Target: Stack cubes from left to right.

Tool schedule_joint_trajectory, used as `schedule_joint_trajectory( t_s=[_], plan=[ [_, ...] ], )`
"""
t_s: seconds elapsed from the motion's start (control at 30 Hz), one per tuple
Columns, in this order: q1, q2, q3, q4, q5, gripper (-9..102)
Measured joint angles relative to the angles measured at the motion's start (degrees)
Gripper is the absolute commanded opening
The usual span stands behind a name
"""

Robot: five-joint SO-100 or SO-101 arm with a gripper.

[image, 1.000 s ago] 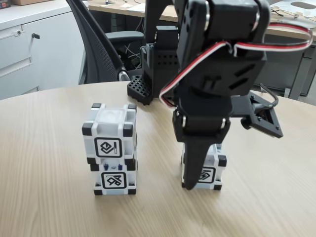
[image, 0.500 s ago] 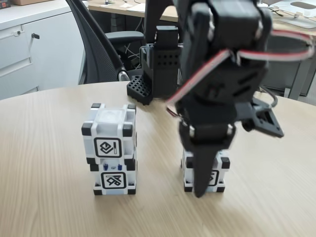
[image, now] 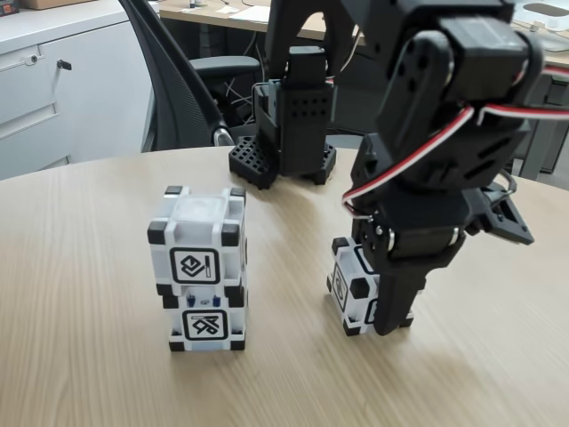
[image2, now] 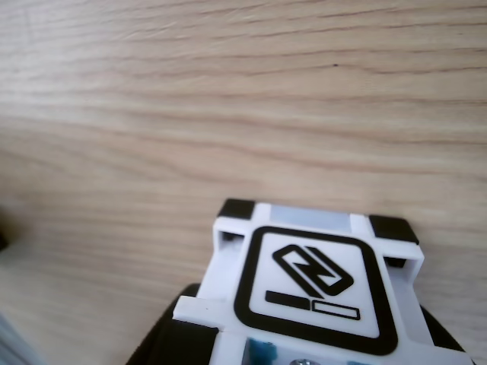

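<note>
On table rt, third cube (image: 349, 286) tilted, end effector (image: 384, 307) seemingly gripping.

Fixed view faces the arm (image: 444, 133) across the table (image: 80, 294); other view hugs the tabletop.

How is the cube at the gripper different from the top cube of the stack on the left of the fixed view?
The cube at the gripper sits low by the wooden table and appears tilted; the top cube rests squarely on the bottom cube. The gripper covers part of the first, while the top cube stands free. Both are white with black corners and a framed glyph.
</note>
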Motion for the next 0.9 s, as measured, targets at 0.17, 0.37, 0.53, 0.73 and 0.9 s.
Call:
schedule_joint_trajectory(
  t_s=[0.17, 0.37, 0.53, 0.73, 0.9],
  plan=[
    [0.4, 0.0, 0.0, 0.0, -0.5, 6],
    [0.3, 0.1, 0.0, 0.2, -0.5, 1],
    [0.3, 3.3, 0.2, 0.4, -1.1, 0],
    [0.3, 9.8, 0.2, 0.8, -0.5, 0],
    [0.3, 16.0, 0.2, 1.1, -0.4, 0]
  ],
)
